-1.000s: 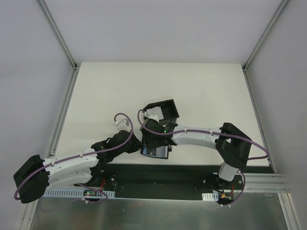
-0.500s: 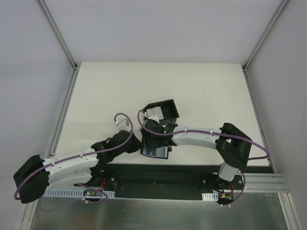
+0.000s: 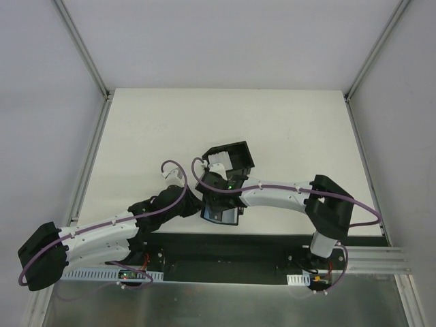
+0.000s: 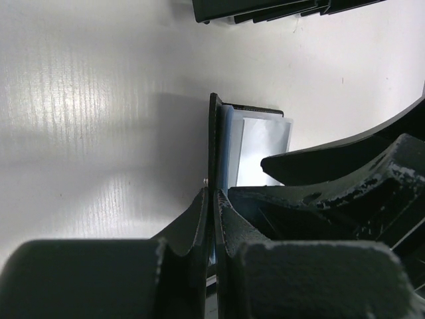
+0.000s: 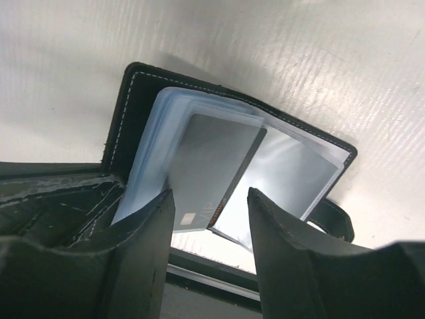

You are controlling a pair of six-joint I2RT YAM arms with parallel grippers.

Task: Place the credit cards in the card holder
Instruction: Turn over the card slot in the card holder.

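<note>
The card holder [image 3: 222, 217] lies open at the table's near edge, with bluish-grey clear sleeves inside [image 5: 292, 169]. My left gripper [image 4: 213, 193] is shut on the edge of its black cover [image 4: 214, 139] and holds that flap upright. My right gripper [image 5: 207, 226] is open just above the sleeves. A grey card [image 5: 209, 166] marked VIP lies between its fingers [image 5: 143, 252], partly slid under a sleeve. More pale credit cards [image 3: 216, 161] sit in the black box [image 3: 235, 157] behind the wallet.
The black open-topped box also shows at the top of the left wrist view [image 4: 279, 8], close to the wallet. Both arms crowd together over the wallet. The black base rail [image 3: 225, 248] runs just in front of the wallet.
Both arms have shifted slightly, the right forearm swinging a little left. The wallet stays in the same place, still pinched by the left gripper.
</note>
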